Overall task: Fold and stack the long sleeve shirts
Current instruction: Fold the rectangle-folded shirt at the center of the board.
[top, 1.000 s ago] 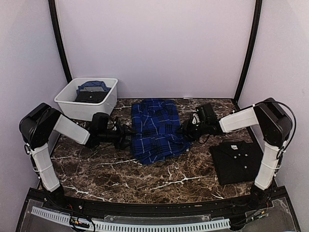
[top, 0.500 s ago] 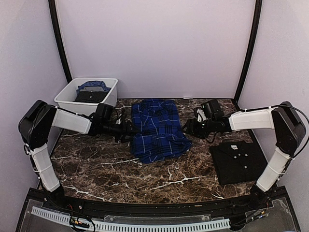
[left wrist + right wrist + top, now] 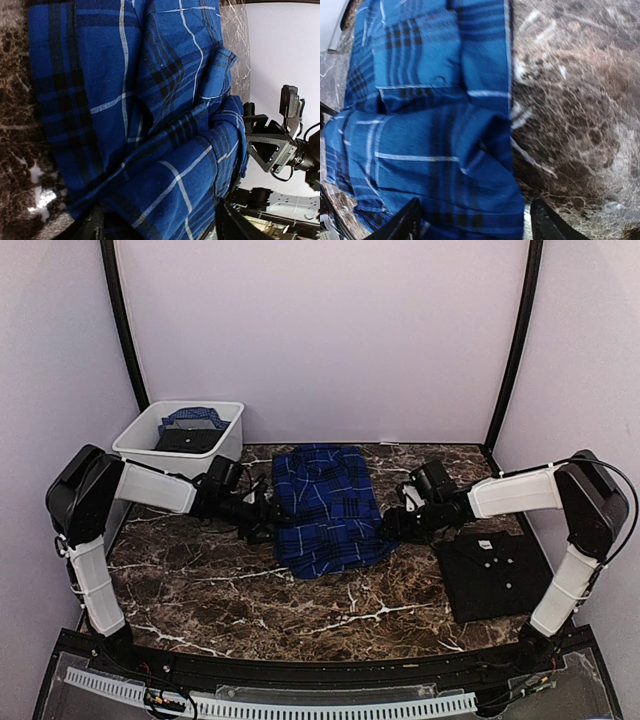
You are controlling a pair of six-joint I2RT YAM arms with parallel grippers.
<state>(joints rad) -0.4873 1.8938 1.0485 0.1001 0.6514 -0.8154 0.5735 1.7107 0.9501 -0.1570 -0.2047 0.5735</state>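
The royal-blue plaid shirt [image 3: 325, 508] lies partly folded in the middle of the marble table [image 3: 220, 590]. My left gripper [image 3: 268, 522] is at the shirt's left edge, and my right gripper [image 3: 392, 525] is at its right edge. In the left wrist view [image 3: 160, 226] the jaws stand wide apart with plaid cloth [image 3: 150, 125] bunched between them. In the right wrist view [image 3: 475, 222] the jaws also stand wide apart over the shirt's edge [image 3: 445, 150]. The black shirt [image 3: 495, 575] with white buttons lies folded at the near right.
A white plastic tub [image 3: 150, 460] stands at the back left with more cloth inside. Purple walls and black posts close in the back and sides. The right arm's gripper [image 3: 280, 145] shows across the shirt in the left wrist view.
My right gripper has slid a little toward the near edge along the plaid shirt's right side. The shirt's near part has bunched slightly inward. The black shirt has not moved.
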